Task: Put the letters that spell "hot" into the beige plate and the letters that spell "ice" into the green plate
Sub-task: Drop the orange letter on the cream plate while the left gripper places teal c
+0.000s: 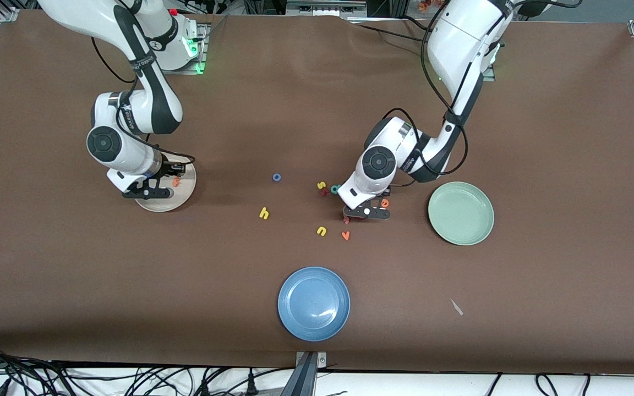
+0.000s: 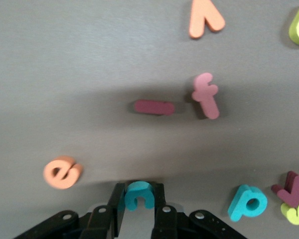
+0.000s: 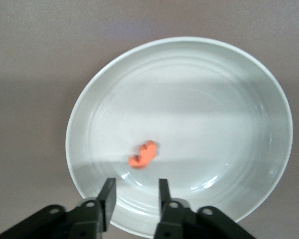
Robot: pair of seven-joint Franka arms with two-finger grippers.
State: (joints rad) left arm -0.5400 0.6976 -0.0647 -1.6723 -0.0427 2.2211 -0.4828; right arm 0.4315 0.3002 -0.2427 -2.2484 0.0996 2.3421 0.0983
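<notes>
Left tool [image 2: 139,188] down at the counter [image 1: 542,137] amid the loose letters, fingers clenched on the teal "c" [image 2: 138,195], which sits squarely between them. Green plate [image 1: 460,213] bare, at about three o'clock from this tool in the front view, toward the left arm's end of the counter.

Right tool [image 3: 134,186] low over the beige plate [image 3: 189,99], fingers released with nothing between them; orange "t" [image 3: 143,154] lying flat in the plate.

Step in hand, by the look of it: carrying the teal "c" to the green plate. To do it well:

- Confirm a firm pinch before lifting; soft foam squashes and can twist out.
- Lift straight up first. Orange "e" [image 2: 62,172] lies near the fingers, dark red "i" [image 2: 154,107] and a pink letter [image 2: 207,95] a little farther off; a sideways drag would scatter them.
- Travel toward three o'clock only once clear of the letters.
- Lower close to the plate's middle before letting go, so the light piece does not bounce over the rim.

Left to fetch after that: the "e" and "i" for the green plate; for the beige plate, blue "o" [image 1: 277,177] and yellow "h" [image 1: 263,213], both roughly midway between the two tools, the "h" at about seven o'clock from the "o".
</notes>
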